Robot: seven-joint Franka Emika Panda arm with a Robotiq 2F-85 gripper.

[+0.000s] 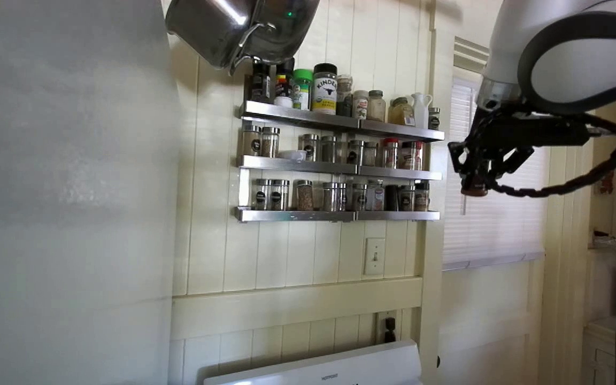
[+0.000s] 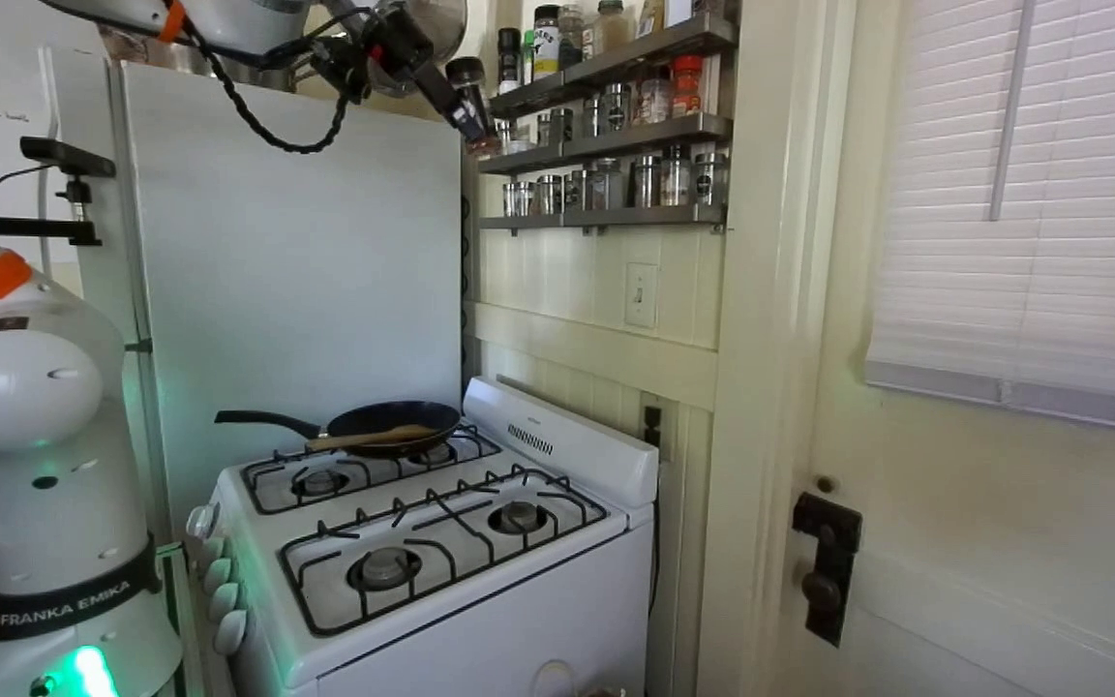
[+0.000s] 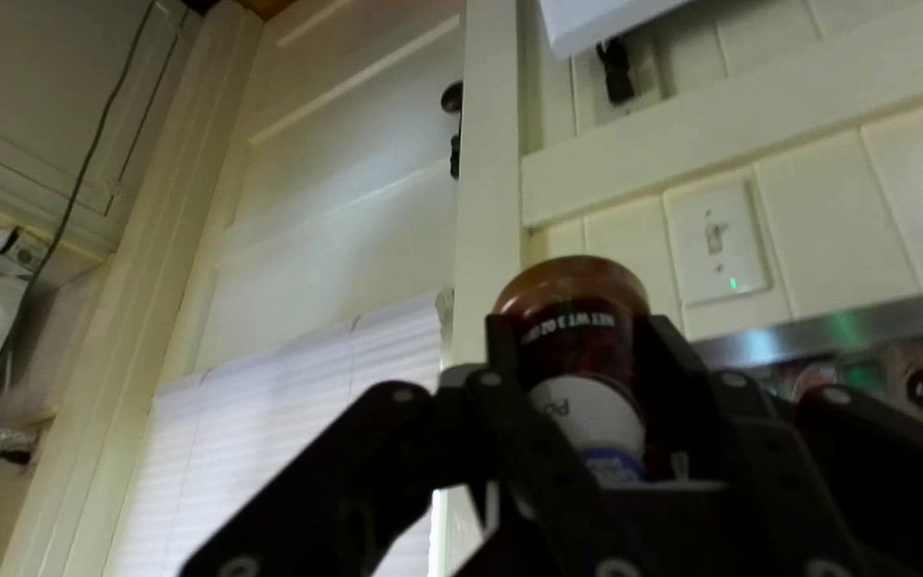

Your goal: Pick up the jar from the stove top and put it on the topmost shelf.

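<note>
Aloft, the pincer [image 3: 578, 344] is pinching a spice jar [image 3: 578, 361] apart from the topmost shelf [image 1: 308, 116] on the panelled wall [image 1: 297, 251], while a skillet [image 2: 393, 417] is resting on the stove top [image 2: 364, 500] beside the refrigerator [image 2: 306, 271].

In both exterior views: 3 shelves [image 1: 329, 168], 1 switch [image 1: 375, 256]. In an exterior view: 4 burners [image 2: 385, 568] lwr ctr, 5 knobs [image 2: 223, 601] lwr L, 1 pan [image 2: 398, 414] w/ 1 spoon [image 2: 374, 439]. Wrist view: 1 held jar [image 3: 578, 353].

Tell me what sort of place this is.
Most likely a home kitchen: there's a gas stove with a frying pan on it, and a three-tier spice rack on the wall.
</note>
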